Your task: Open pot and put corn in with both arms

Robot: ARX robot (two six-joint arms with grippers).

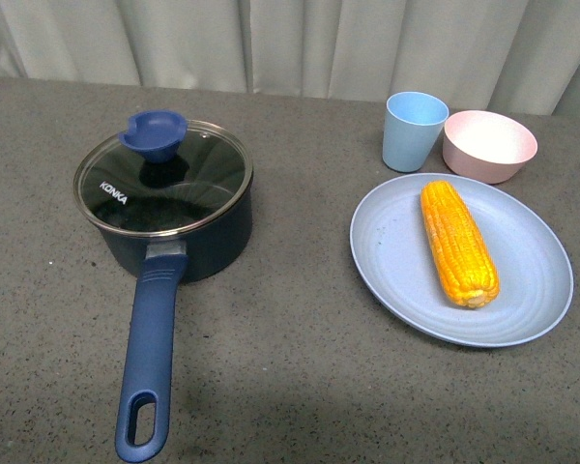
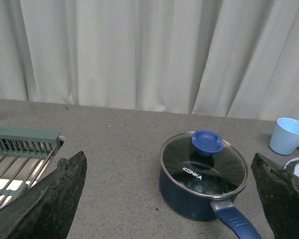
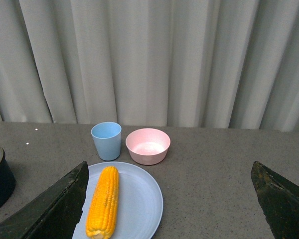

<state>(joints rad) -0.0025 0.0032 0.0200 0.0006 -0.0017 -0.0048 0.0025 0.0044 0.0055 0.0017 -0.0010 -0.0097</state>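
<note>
Now the pot (image 1: 211,253) stands on the left of the grey tabletop (image 1: 300,377). Its glass lid (image 1: 198,179) is on, and its handle (image 1: 153,353) points toward the robot. The corn (image 1: 458,244) lies on a blue plate (image 1: 527,290) at the right, well apart from the pot. Behind the plate stand a blue cup (image 1: 414,130) and a pink bowl (image 1: 489,145), just beside each other. The left jaws and the right jaws are spread wide and grasp nothing.

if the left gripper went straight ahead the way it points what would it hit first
Probably the curtain at the back, ahead between the open fingers of the left gripper; depth is unclear.
</note>
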